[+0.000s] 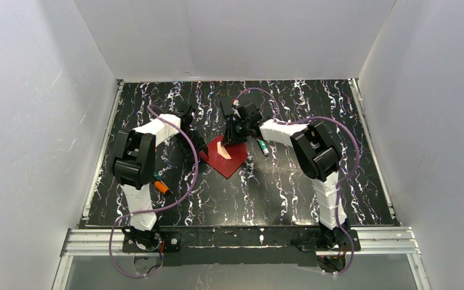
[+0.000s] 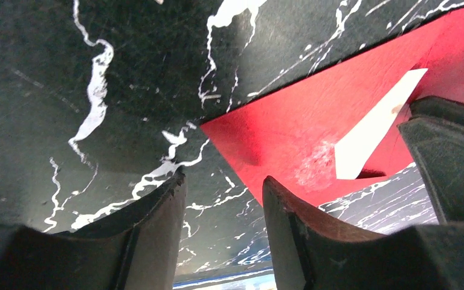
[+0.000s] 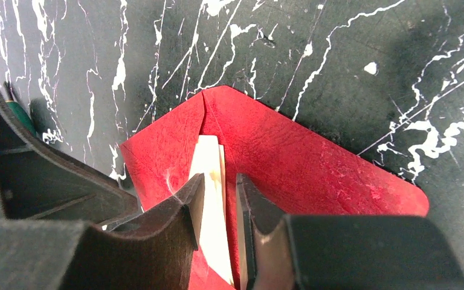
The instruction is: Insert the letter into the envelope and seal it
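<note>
The dark red envelope (image 1: 228, 162) lies flat on the black marbled table, one corner pointing at the arms. On it, the white letter (image 1: 223, 150) shows as a narrow folded strip. In the right wrist view my right gripper (image 3: 220, 181) stands with its jaws close on either side of the letter (image 3: 210, 158), which runs back between the fingers over the envelope (image 3: 302, 163). In the left wrist view the letter (image 2: 374, 127) rises off the envelope (image 2: 290, 127) towards the right gripper. My left gripper (image 2: 223, 181) is open over bare table at the envelope's left corner, holding nothing.
An orange-tipped pen (image 1: 162, 186) lies by the left arm. A green pen (image 1: 262, 147) lies just right of the envelope, under the right arm. White walls enclose the table (image 1: 278, 193) on three sides.
</note>
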You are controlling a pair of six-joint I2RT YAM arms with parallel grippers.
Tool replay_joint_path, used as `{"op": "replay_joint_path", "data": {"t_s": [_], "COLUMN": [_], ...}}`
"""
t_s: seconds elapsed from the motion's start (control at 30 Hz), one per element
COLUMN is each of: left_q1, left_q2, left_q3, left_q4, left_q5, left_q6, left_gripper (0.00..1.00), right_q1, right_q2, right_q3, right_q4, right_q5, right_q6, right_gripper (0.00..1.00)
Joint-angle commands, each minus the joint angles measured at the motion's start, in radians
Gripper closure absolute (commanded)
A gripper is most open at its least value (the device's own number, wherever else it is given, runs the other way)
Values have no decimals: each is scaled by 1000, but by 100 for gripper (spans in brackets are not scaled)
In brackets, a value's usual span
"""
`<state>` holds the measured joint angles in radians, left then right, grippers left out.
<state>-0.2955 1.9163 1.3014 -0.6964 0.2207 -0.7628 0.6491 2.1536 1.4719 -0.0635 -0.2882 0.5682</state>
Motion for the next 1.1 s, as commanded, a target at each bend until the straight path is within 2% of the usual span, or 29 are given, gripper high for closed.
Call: {"op": "replay_joint_path", "data": {"t_s": [0.0,0.27,0.73,0.83,0.93,1.07], "left_q1": [4,6,20,23,27,29], "left_q2": [24,82,99,99,101,109], "left_q3": [-20,31,80,86,88,95], "left_q4": [30,61,61,64,75,84], "left_q5": [53,13,-9,-11,-3,8], "left_q6": [-50,-18,51,67,84,99], "left_gripper": [54,66,67,67,67,67], "right_q1": [2,10,15,16,16,15], "right_q2": [29,56,83,85,94,100], "right_q3": [36,6,23,33,44,54], "right_q4": [31,127,79,65,65,21], "right_q5": [-36,-156,-224,-234,-266,-282], "right_q6": [-19,11,-24,-52,-72,-82], "right_gripper": [67,74,83,88,99,99]}}
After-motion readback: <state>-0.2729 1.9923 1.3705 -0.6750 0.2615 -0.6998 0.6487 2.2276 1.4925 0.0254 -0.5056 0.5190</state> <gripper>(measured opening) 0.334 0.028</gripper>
